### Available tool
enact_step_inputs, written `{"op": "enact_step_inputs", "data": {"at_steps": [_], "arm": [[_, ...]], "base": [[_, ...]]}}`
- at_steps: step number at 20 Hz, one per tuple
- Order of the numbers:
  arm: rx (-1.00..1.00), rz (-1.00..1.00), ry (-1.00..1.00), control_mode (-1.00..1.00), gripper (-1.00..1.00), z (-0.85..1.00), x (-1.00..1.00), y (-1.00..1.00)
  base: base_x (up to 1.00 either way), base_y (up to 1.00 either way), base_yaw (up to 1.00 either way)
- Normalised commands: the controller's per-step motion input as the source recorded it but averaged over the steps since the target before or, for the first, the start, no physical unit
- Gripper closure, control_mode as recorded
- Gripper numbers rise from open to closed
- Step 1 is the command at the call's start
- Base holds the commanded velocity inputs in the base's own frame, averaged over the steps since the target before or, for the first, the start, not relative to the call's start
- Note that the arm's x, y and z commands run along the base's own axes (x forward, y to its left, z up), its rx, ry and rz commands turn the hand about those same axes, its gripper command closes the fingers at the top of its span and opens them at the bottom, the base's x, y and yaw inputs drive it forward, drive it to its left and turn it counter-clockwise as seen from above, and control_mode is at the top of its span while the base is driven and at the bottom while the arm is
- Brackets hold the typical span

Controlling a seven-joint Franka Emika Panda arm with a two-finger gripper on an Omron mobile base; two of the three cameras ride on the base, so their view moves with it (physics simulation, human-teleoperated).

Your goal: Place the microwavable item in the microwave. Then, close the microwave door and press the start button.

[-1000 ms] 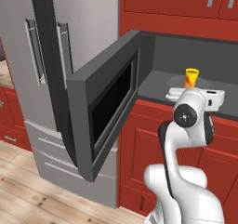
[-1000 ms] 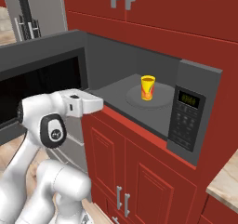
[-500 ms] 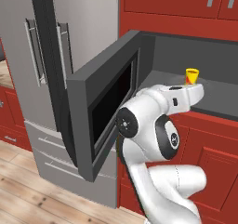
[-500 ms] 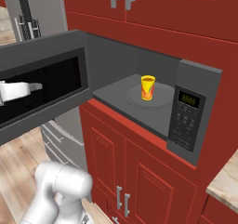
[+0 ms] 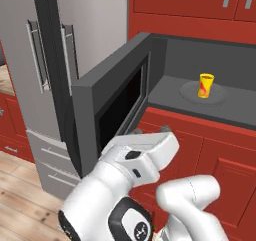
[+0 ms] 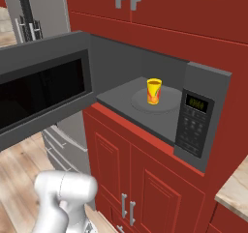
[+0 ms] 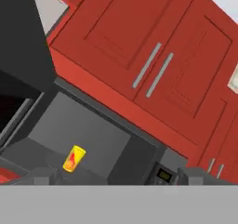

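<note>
The yellow cup stands upright on the round turntable inside the microwave, whose door hangs wide open to the left. The gripper sits low in front of the open door, its fingers spread wide and holding nothing, well apart from the cup.

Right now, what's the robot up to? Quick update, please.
Gripper open, holding nothing. Cup upright on the turntable inside the microwave. Door wide open, my arm blocking it.
</note>
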Motion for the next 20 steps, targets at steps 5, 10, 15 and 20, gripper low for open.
{"op": "enact_step_inputs", "data": {"at_steps": [5,10,15,20], "arm": [[-0.44,0.22,0.0,-1.0,-1.0,-0.62,-0.62,1.0],[-0.46,0.13,0.11,-1.0,-1.0,-0.8,0.08,1.0],[-0.41,0.02,0.38,-1.0,-1.0,-0.79,0.84,1.0],[-0.27,-0.01,0.45,-1.0,-1.0,-0.65,1.0,1.0]], "base": [[0.0,0.0,0.0],[0.0,0.0,0.0],[0.0,0.0,0.0],[0.0,0.0,0.0]]}}
